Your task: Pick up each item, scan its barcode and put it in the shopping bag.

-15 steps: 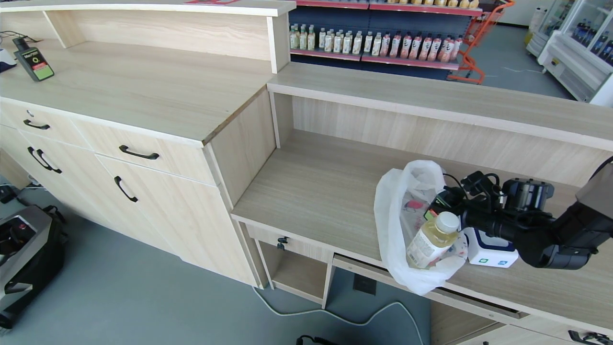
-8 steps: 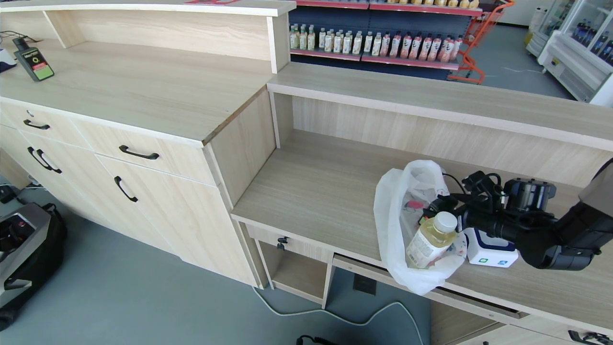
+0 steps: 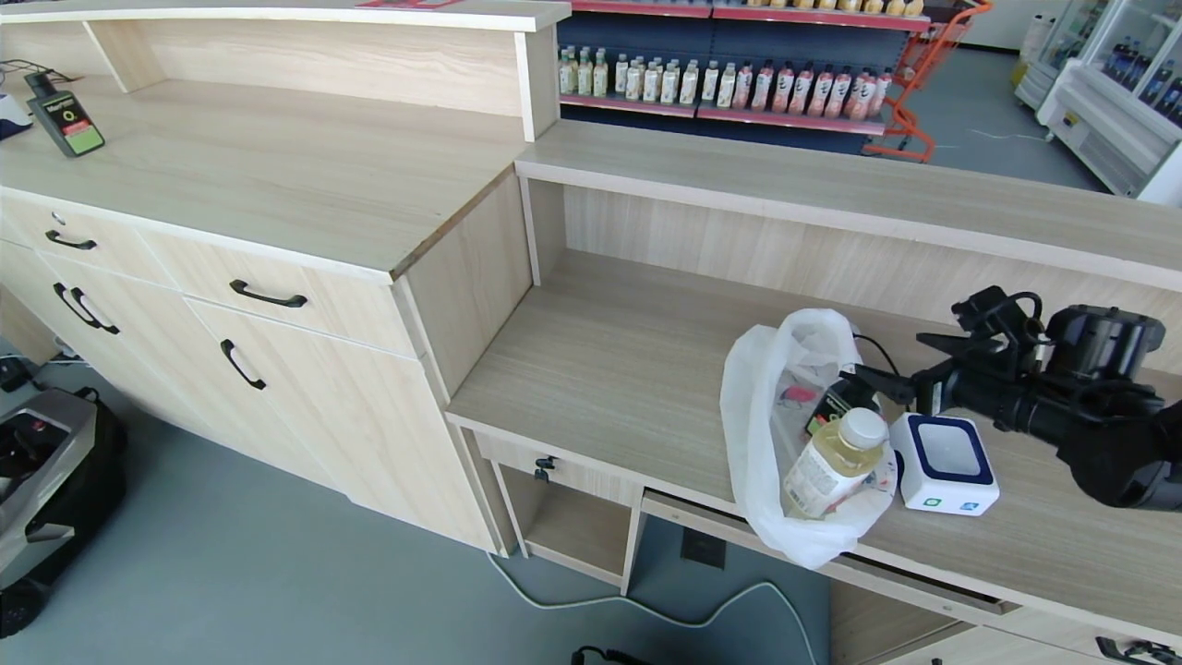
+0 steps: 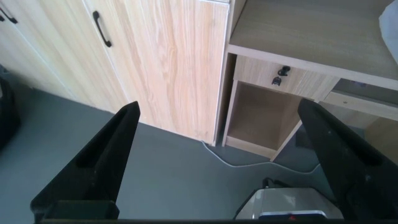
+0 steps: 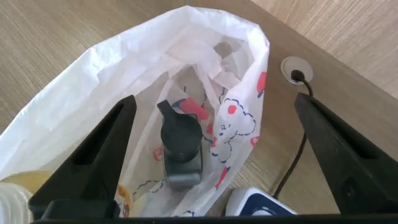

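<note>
A white plastic shopping bag point(image 3: 771, 434) lies open on the low counter point(image 3: 628, 369). A bottle of yellow drink point(image 3: 831, 462) leans in its mouth, and a dark item point(image 3: 834, 404) rests deeper inside. The right wrist view looks down into the bag point(image 5: 112, 81) at that dark item point(image 5: 181, 152), with the bottle's cap point(image 5: 15, 199) at the edge. My right gripper point(image 3: 891, 360) hangs open and empty just right of the bag, above the white and blue scanner point(image 3: 944, 462). My left gripper point(image 4: 217, 107) is open over the grey floor beside the cabinet.
A raised ledge point(image 3: 831, 194) runs behind the low counter. A cable goes through a hole point(image 5: 294, 68) near the bag. A dark bottle point(image 3: 65, 120) lies on the higher counter at far left. Drawers and an open cubby point(image 4: 261, 118) sit below the counter.
My right gripper has drawn back up and to the right, away from the bag's mouth, uncovering the scanner. The dark item stays in the bag; the bottle has not moved.
</note>
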